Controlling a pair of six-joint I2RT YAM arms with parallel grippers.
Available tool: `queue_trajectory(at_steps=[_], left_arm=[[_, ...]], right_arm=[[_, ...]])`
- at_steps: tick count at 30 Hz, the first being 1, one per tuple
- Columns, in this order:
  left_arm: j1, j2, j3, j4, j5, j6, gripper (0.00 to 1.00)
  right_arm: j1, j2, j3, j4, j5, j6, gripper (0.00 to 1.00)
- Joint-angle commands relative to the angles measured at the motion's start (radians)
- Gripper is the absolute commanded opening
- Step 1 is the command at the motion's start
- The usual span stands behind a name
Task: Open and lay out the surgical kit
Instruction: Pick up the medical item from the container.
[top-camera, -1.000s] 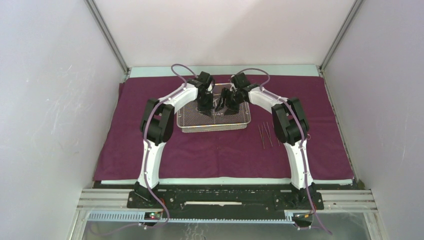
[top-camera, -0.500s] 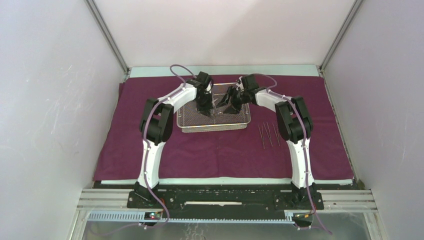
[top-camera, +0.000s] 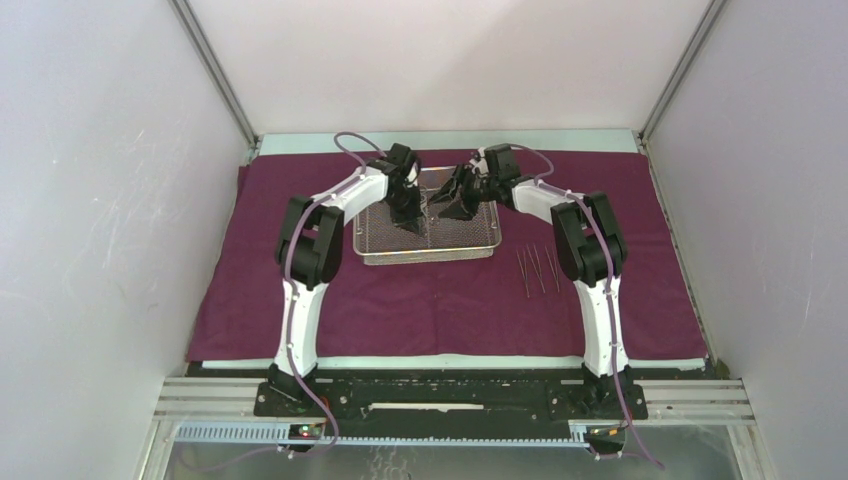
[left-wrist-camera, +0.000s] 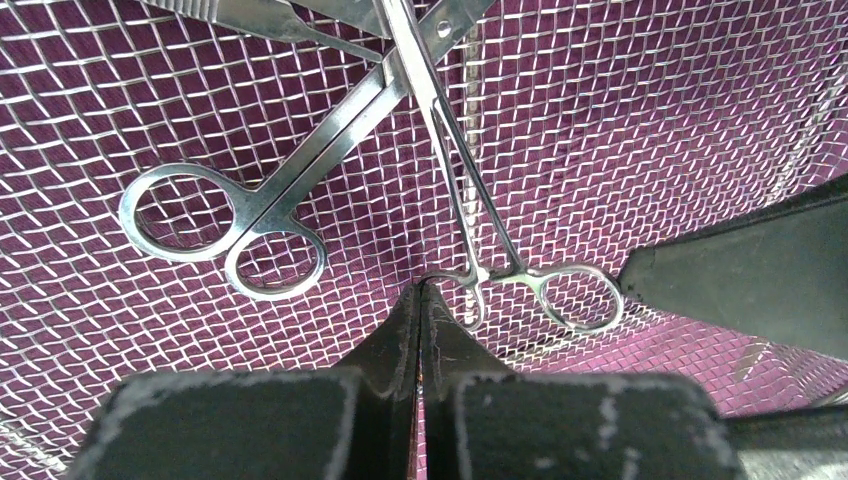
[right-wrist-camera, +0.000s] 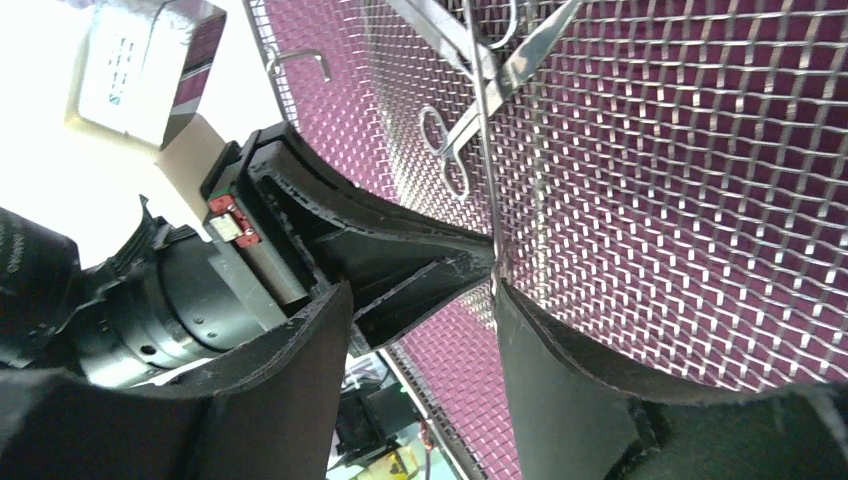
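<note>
Spread flat beneath everything, the maroon cloth wrap (top-camera: 300, 290): opened out, seemingly to serve as the laying-out field. Set on the wrap toward its far middle, the wire-mesh tray (top-camera: 430, 258), landmark for all else here.

Over the tray from its left side, the left gripper (left-wrist-camera: 420, 300): pressed fully closed, tips right at one ring handle of the forceps (left-wrist-camera: 455, 170). Probably nipping that thin steel to lift it out, but impossible to tell whether pinching or merely touching.

Over the tray from its right side, the right gripper (right-wrist-camera: 420, 300): spread wide, both fingers to the right of the left tips, gripping nothing. Likely poised to take the piece over or to steady it.

Counted inside the tray:
- one pair of scissors (left-wrist-camera: 225, 225), crossed under the forceps
- one ring-handled forceps
- one flat steel piece (left-wrist-camera: 270, 15), cut off at the frame's edge, kind not tellable

Counted outside, on the wrap just right of the tray: three thin instruments (top-camera: 536, 268), as far as countable, side by side and too small to name. Presumably already laid out.

One tray, one wrap.
</note>
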Motion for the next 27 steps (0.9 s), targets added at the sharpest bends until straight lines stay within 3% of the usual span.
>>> queue_trajectory(at_steps=[1, 14, 22, 27], left_arm=[[-0.009, -0.037, -0.037, 0.068, 0.069, -0.031, 0.00], [0.007, -0.066, -0.088, 0.115, 0.085, -0.057, 0.00], [0.013, -0.066, -0.092, 0.120, 0.095, -0.061, 0.00], [0.013, -0.064, -0.091, 0.120, 0.095, -0.062, 0.00]], right_arm=[[0.034, -0.003, -0.009, 0.056, -0.075, 0.059, 0.63], [0.060, 0.028, 0.017, 0.071, -0.074, 0.073, 0.50], [0.071, 0.028, 0.102, -0.156, 0.062, -0.082, 0.45], [0.080, 0.037, 0.137, -0.215, 0.113, -0.130, 0.34]])
